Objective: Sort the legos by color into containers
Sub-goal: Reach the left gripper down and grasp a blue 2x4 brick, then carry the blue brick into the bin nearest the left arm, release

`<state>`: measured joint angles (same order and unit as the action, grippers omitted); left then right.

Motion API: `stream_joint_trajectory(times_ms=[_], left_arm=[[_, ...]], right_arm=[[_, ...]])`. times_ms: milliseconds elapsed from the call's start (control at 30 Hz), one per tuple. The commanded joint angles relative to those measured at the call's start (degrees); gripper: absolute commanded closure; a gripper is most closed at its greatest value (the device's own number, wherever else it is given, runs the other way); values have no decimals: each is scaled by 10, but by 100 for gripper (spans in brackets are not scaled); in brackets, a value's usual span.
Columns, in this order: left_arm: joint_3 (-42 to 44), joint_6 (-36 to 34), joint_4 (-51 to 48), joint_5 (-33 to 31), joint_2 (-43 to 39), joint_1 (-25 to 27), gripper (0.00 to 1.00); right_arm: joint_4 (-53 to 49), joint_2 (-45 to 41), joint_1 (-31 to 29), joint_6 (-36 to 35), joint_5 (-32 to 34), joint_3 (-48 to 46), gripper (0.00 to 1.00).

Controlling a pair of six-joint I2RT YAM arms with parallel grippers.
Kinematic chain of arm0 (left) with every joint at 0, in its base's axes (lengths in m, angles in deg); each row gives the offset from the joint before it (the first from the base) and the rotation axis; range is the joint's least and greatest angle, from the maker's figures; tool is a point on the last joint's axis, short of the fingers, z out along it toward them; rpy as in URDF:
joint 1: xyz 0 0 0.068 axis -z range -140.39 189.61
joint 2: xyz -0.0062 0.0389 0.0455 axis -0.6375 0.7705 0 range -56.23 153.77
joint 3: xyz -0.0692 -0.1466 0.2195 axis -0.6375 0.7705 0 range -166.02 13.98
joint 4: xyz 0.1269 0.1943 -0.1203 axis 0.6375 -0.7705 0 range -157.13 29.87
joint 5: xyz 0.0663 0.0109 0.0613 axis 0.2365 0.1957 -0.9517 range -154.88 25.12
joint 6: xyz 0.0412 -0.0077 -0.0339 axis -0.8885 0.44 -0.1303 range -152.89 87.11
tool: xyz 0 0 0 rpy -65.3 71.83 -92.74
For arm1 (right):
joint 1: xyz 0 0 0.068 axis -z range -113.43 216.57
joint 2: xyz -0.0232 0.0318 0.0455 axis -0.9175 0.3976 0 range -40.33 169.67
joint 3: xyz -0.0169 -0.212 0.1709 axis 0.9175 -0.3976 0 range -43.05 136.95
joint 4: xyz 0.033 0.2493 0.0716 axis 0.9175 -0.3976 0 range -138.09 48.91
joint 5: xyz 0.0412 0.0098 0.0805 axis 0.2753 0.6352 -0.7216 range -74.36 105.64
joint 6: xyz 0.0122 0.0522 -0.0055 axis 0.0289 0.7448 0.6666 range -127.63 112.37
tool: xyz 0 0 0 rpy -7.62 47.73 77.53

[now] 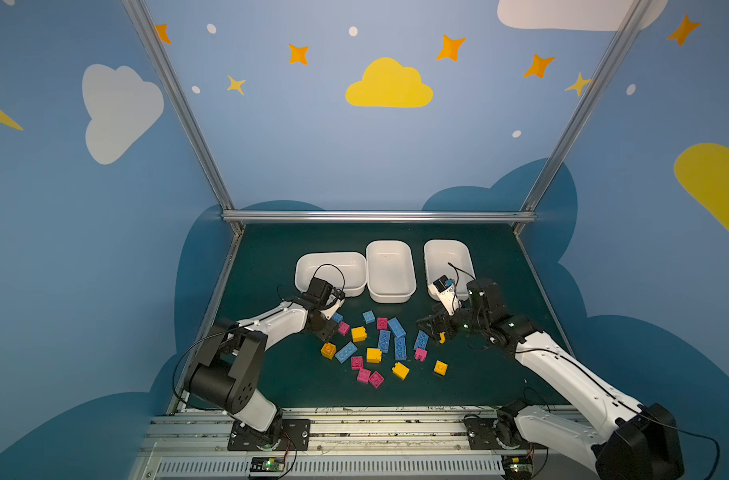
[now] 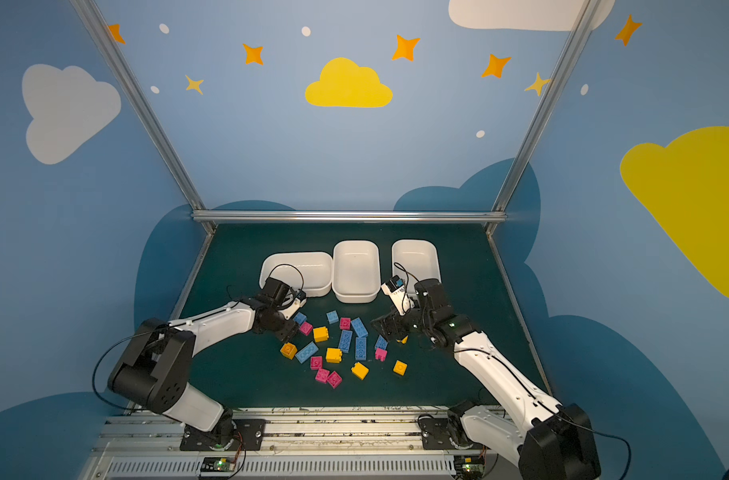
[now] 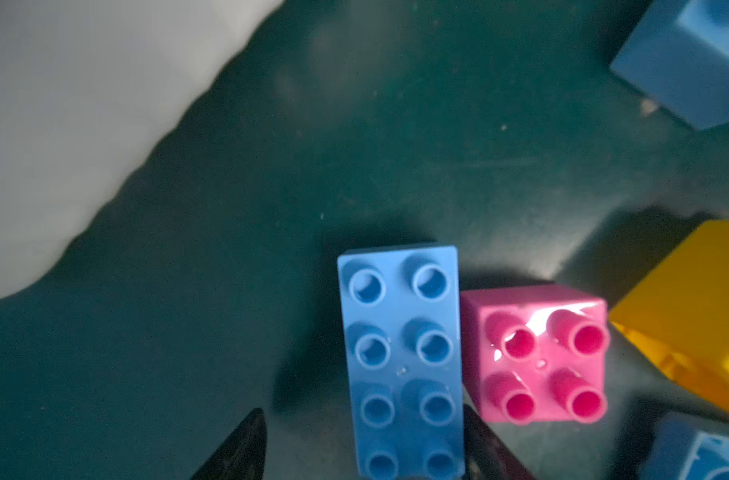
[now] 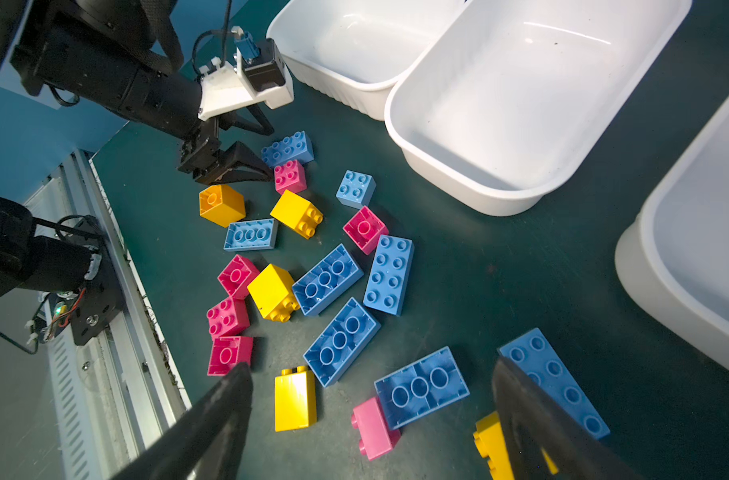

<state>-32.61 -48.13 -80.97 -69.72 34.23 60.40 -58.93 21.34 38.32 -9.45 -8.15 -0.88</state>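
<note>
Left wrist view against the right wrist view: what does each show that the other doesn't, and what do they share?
Only the left wrist view: the left gripper straddling the blue brick at one end, one finger clear of it, the other at its pink-side edge. Only the right wrist view: the other bricks, two trays seen empty, the open right gripper over some bricks. Both: that blue brick, the pink brick beside it, a yellow brick, a tray wall.
</note>
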Motion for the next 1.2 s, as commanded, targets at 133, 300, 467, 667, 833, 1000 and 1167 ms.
stream_joint_trajectory(times_ms=[133,300,467,667,833,1000,1167], left_arm=[[-17,8,18,3,25,5,33],[-22,13,23,7,36,6,44],[-34,24,3,5,25,6,63],[-50,50,-55,16,-20,8,70],[-77,88,-135,17,-74,12,71],[-126,117,-167,-8,-88,11,72],[-203,133,-138,-61,-39,0,70]], right_arm=[[-7,-3,-3,1,10,3,11],[-9,-2,-2,-1,15,3,11],[-10,-6,-2,1,20,1,11],[3,-24,-1,12,42,-6,11],[19,-40,1,23,57,-10,11],[36,-32,2,27,49,-7,11],[53,-17,2,32,38,6,11]])
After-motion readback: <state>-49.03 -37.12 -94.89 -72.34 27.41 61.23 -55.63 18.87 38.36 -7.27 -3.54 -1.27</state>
